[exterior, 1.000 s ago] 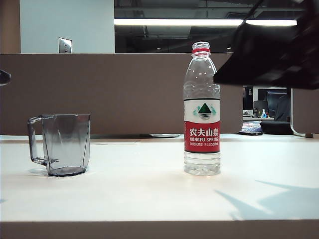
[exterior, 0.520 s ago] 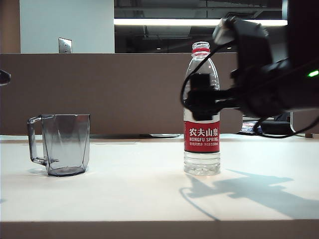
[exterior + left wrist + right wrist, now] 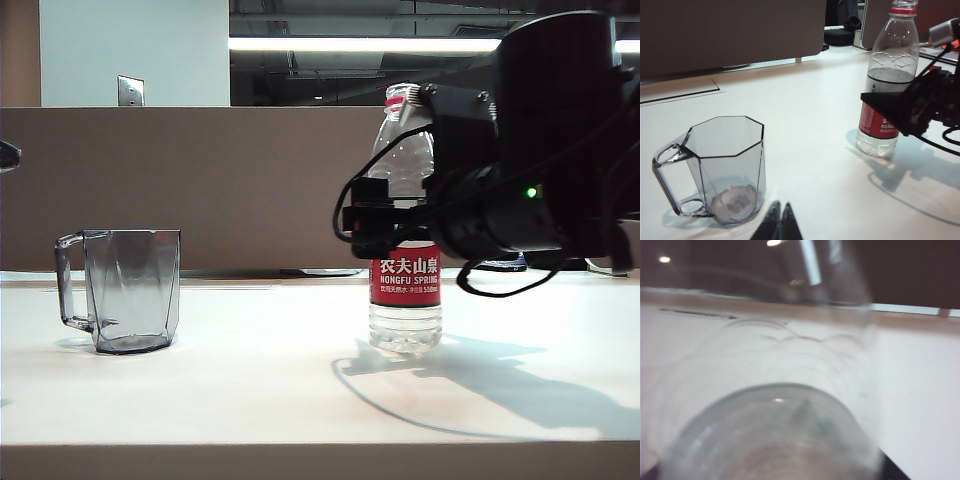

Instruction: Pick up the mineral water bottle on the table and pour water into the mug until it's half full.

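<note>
Mineral water bottle (image 3: 405, 300) upright on the bench (image 3: 250, 390), well right of the mug (image 3: 130, 290). Right pincer (image 3: 372, 218), jaws apart, at the bottle's label. Left pincer (image 3: 779, 225), tips together, just beside the mug.

mineral water bottle (image 3: 405, 300): clear glossy plastic | mug (image 3: 130, 290): smoky transparent plastic | table (image 3: 250, 380): smooth matt

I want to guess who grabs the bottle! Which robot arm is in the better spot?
The right one. Its tool is open right at the mineral water bottle, level with the label. The left tool sits shut near the mug, away from the bottle.
</note>
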